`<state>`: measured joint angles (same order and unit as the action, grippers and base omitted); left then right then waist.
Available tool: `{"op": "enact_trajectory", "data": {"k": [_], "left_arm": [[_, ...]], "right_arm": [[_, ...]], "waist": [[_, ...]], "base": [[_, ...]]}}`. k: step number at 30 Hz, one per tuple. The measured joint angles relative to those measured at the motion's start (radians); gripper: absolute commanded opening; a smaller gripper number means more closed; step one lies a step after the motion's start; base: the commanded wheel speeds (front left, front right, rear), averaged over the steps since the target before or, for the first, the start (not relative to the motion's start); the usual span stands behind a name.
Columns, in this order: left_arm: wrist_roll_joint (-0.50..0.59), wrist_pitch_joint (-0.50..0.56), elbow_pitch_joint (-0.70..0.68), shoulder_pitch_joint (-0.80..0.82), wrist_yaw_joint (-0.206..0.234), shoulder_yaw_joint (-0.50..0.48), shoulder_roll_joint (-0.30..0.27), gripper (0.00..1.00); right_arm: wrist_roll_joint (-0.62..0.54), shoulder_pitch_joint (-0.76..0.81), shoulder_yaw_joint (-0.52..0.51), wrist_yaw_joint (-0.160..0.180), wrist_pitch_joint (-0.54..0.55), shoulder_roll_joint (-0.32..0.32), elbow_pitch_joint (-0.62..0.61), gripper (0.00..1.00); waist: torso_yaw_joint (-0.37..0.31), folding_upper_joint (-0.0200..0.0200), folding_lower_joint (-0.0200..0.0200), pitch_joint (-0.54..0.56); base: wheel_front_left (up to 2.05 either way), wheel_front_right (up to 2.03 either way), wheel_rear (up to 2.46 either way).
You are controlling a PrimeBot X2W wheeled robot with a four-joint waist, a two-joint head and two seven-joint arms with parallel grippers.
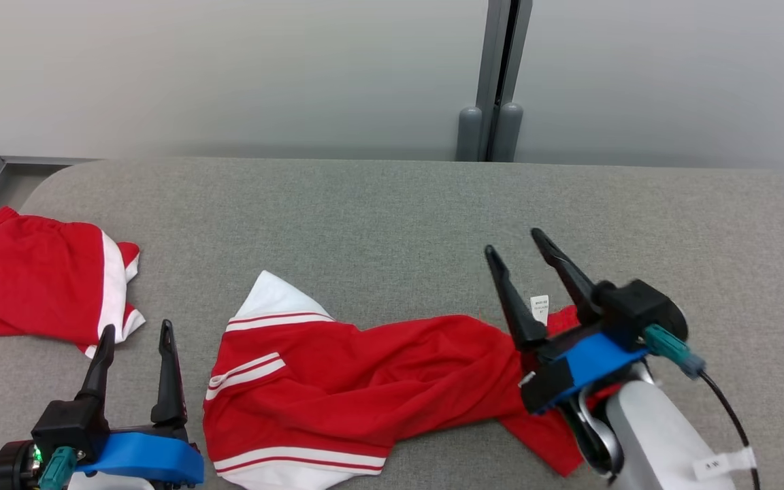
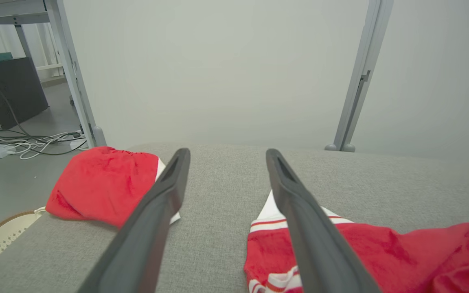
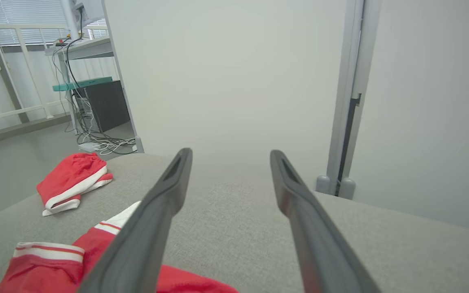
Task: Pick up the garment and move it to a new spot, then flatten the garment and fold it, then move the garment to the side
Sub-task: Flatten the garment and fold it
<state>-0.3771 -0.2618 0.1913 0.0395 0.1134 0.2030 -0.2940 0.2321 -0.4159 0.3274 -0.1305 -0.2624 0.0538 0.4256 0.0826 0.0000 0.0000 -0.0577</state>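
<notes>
Nearest, the left gripper hangs just left of the red jersey, its fingers spread and empty. The right gripper sits over the jersey's right end with jaws likewise apart, gripping nothing (its forearm hides the hem there, but it is held well clear of the cloth). The jersey lies bunched and twisted on the grey padded table. A pinch into that twist could catch several layers and lock the crease in. Farther left of the jersey, a second red-and-white garment could get swept along by a leftward drag.

On the table, garment near the front edge, second garment well apart to its left
</notes>
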Motion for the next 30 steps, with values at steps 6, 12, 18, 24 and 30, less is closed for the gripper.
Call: {"op": "enact_trajectory", "data": {"k": [6,12,18,24,30], "left_arm": [[0.0,0.0,-0.003,-0.017,0.001,0.001,-0.005,1.0],[-0.003,0.0,-0.005,-0.019,0.002,0.001,-0.011,1.0],[-0.003,0.0,-0.006,-0.018,0.002,0.005,-0.011,1.0],[-0.006,0.0,-0.011,-0.009,0.004,0.009,-0.011,1.0],[-0.009,0.0,-0.01,0.013,0.001,0.017,-0.003,1.0]], "right_arm": [[-0.071,0.201,-0.177,0.0,0.0,0.0,-0.168,1.0],[-0.077,0.356,-0.24,0.0,0.0,-0.002,-0.279,1.0],[-0.082,0.381,-0.251,0.0,0.0,-0.003,-0.277,1.0],[-0.158,0.256,-0.263,0.0,0.022,-0.003,-0.229,1.0],[-0.198,0.072,-0.263,0.0,0.116,0.048,-0.127,1.0]], "waist": [[-0.012,0.0,0.0,0.018],[-0.023,0.0,0.0,0.017],[-0.032,0.0,0.0,0.009],[-0.033,0.0,0.0001,-0.011],[-0.017,0.0,0.0001,-0.046]], "base": [[0.0,0.0,0.0],[0.0,0.0,0.0],[0.0,0.0,0.0],[0.0,0.0,0.0],[0.0,0.0,0.0]]}}
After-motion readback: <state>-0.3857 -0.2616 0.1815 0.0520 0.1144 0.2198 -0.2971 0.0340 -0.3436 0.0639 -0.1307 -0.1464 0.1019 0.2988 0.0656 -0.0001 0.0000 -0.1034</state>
